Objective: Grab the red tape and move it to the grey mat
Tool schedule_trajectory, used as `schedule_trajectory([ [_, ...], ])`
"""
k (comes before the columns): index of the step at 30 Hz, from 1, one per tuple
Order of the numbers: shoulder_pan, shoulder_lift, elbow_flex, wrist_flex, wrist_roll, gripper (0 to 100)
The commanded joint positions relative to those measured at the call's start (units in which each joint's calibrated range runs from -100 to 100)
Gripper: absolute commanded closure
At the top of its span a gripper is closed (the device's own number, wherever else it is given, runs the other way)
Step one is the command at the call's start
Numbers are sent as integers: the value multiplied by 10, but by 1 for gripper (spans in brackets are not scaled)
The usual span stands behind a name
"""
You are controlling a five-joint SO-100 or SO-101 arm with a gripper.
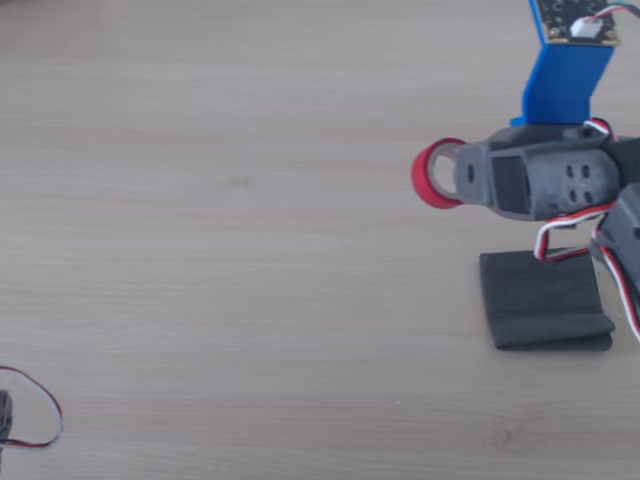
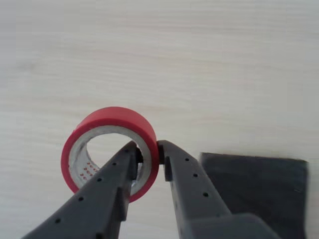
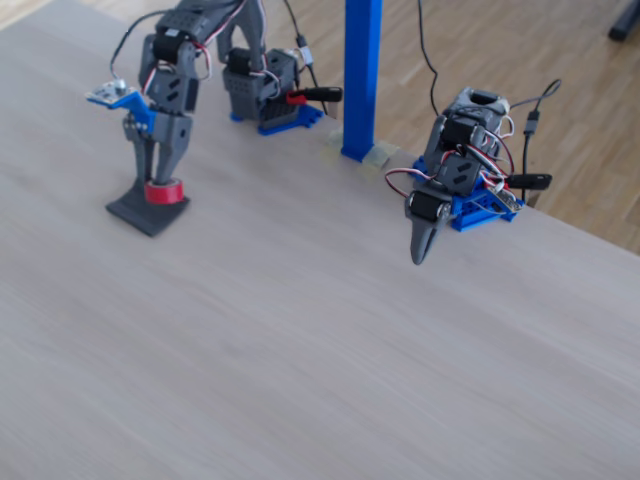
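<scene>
Gripper pointing steeply down, fingers pinched on red tape wall, one inside the ring; grey mat just beside the outer finger.

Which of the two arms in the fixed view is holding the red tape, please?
The far-left arm: its gripper pinches the red tape beside the grey mat. The other arm's fingers hold nothing.

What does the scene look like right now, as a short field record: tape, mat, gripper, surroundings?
tape: red tape pinched through its wall, one finger inside the core, one outside
mat: grey mat on the wooden table, nothing on it
tape on mat: no, beside it in the other view
gripper: gripper shut on the roll
also present: second arm, idle
</scene>
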Motion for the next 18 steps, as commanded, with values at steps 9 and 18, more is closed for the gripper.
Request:
schedule_trajectory([
  [9,136,-103,104,-5,3,98],
  [18,200,-92,117,-5,3,98],
])
